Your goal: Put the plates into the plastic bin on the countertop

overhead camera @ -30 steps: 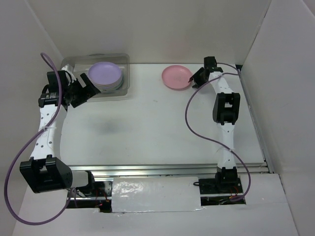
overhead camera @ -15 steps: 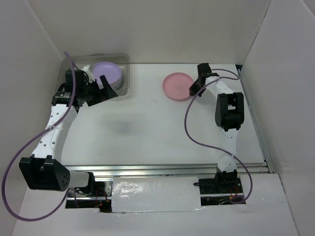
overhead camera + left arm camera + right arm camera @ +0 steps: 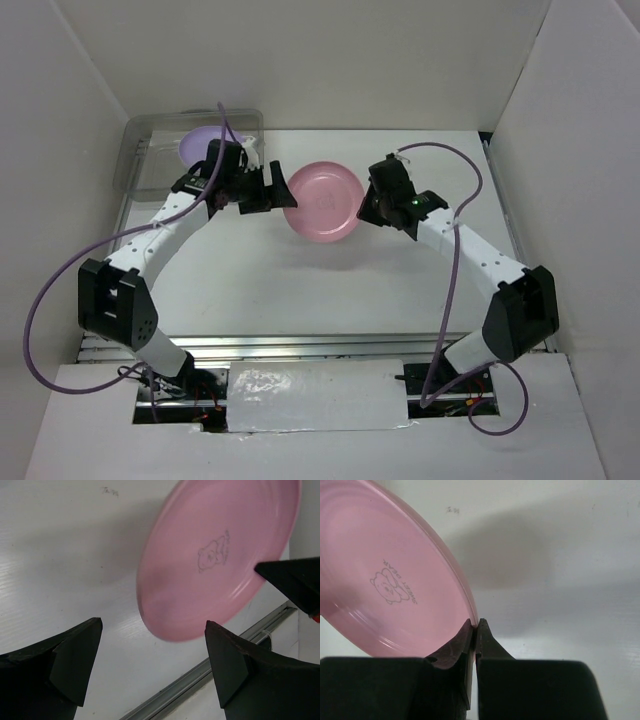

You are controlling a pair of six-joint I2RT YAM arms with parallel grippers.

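Top external view, my right gripper (image 3: 371, 205) pinched tight on the pink plate (image 3: 323, 201) rim, plate tilted above the countertop (image 3: 300, 290) right of the plastic bin (image 3: 140, 155), my left gripper (image 3: 277, 190) spread wide between plate and bin.

Top view: beyond the wide-set left jaws, the purple plate (image 3: 195, 148) in the plastic bin (image 3: 145, 150) is half covered by the left arm (image 3: 160, 225) and its cable (image 3: 225, 120); anything beneath it cannot be made out. Left wrist view: the pink plate (image 3: 215, 565) is cut by the top edge, and the lettering of its bear print is too small to read. Right wrist view: its rim is lost between the clamped right jaws, and a faint mark (image 3: 452, 510) on the tabletop (image 3: 570, 580) beyond them is illegible.
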